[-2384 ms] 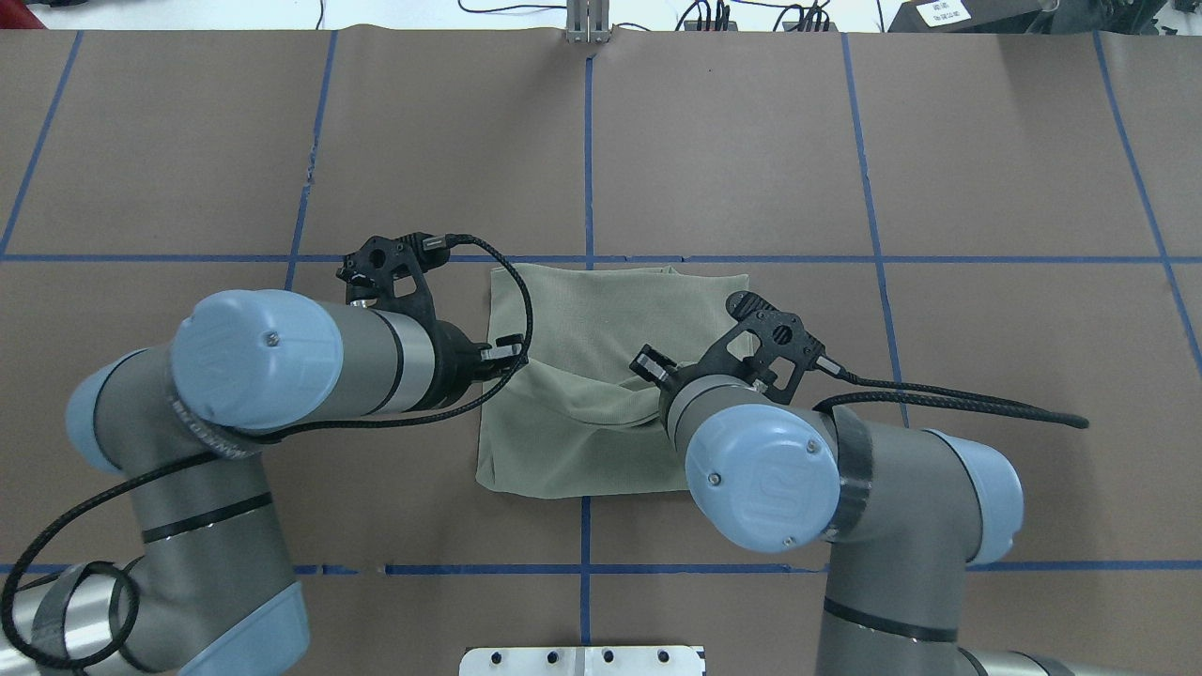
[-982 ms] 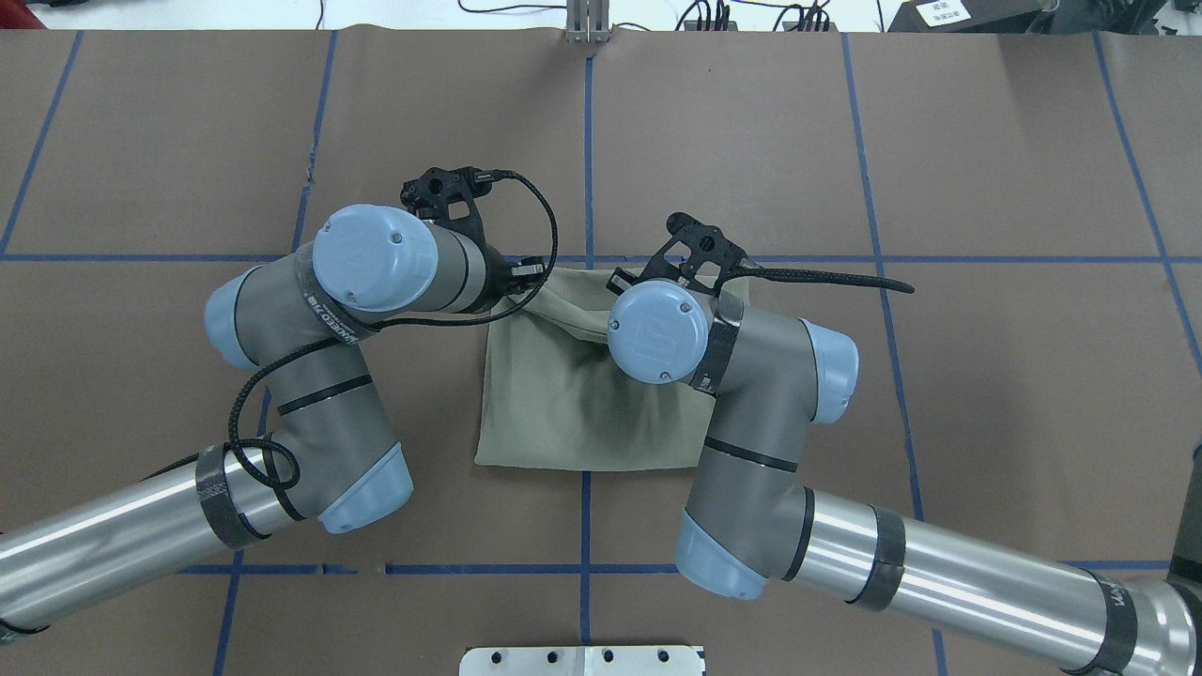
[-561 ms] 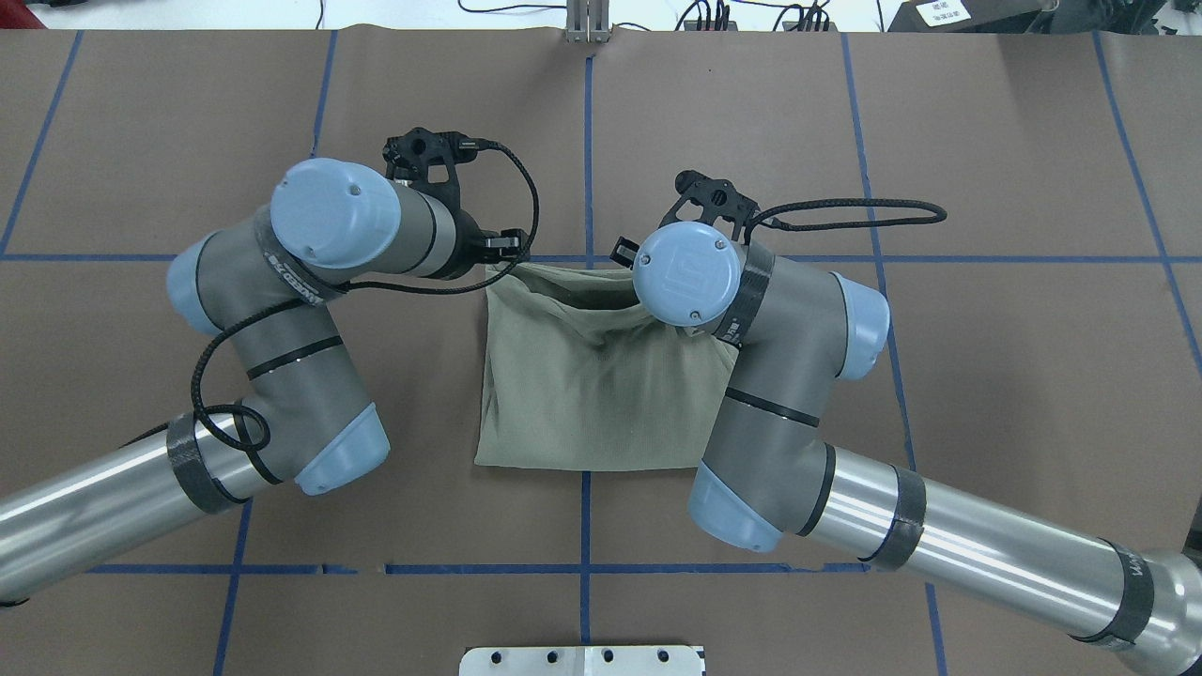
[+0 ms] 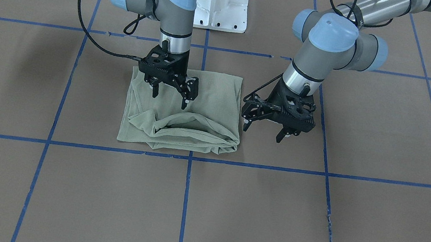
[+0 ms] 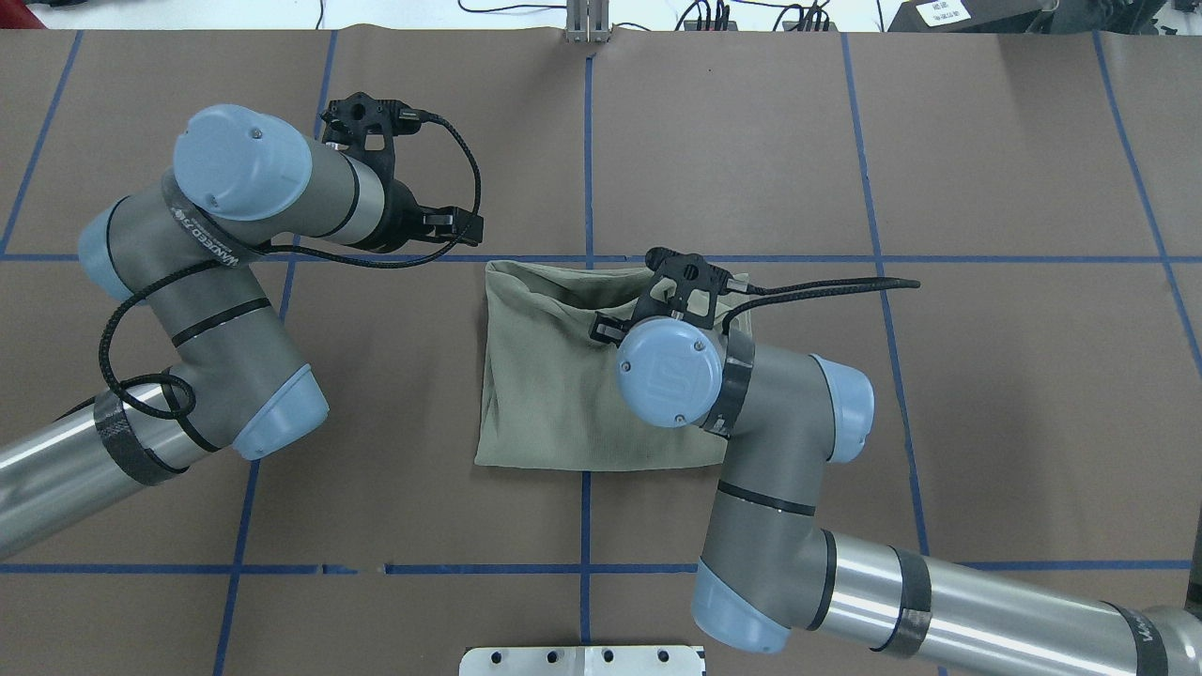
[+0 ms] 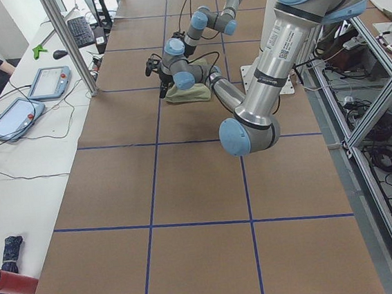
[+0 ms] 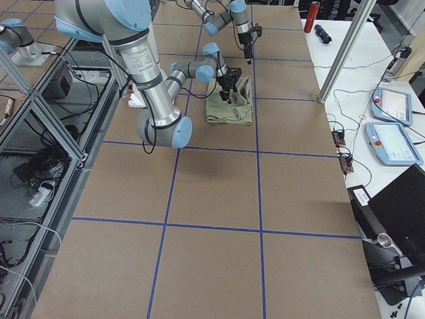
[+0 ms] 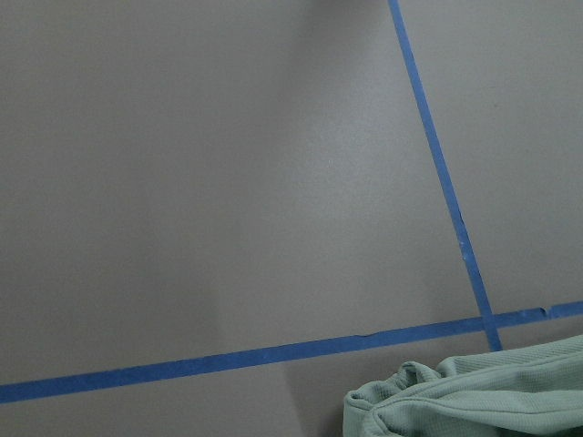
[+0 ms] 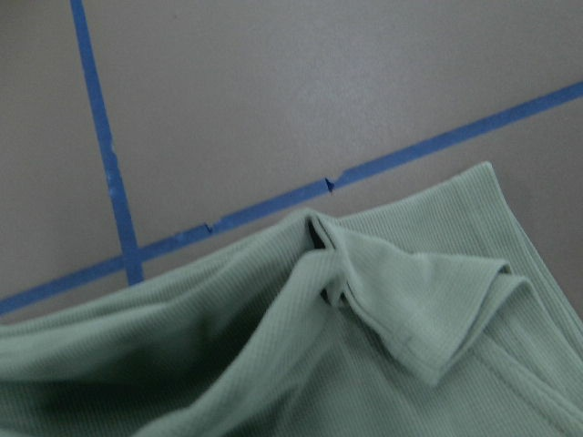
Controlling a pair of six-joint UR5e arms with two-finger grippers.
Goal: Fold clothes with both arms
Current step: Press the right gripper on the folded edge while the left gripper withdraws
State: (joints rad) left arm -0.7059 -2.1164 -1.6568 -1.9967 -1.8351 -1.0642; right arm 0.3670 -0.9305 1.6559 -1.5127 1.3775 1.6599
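Observation:
The pale sage-green shirt (image 4: pixel 220 92) lies folded into a rough rectangle at the middle of the table (image 5: pixel 563 404). Its far edge is rumpled and puffed up (image 4: pixel 184 131). My right gripper (image 4: pixel 169 100) is open and empty, hovering just above the shirt. My left gripper (image 4: pixel 262 133) is open and empty, above bare table beside the shirt's edge. In the overhead view it (image 5: pixel 457 225) sits off the shirt's far left corner. The left wrist view shows only a corner of the shirt (image 8: pixel 474 401). The right wrist view shows the creased far edge (image 9: pixel 410 319).
The table has a brown cover (image 5: pixel 939 141) with blue tape lines (image 4: pixel 277 164). The white pedestal base (image 4: pixel 216 1) stands at the robot's side. A side table with tablets (image 6: pixel 12 116) and a metal post (image 6: pixel 68 41) lies beyond the far edge.
Both grippers carried a layer of the shirt to its far edge and let go. The left gripper then moved away to the left; the right drew back over the shirt.

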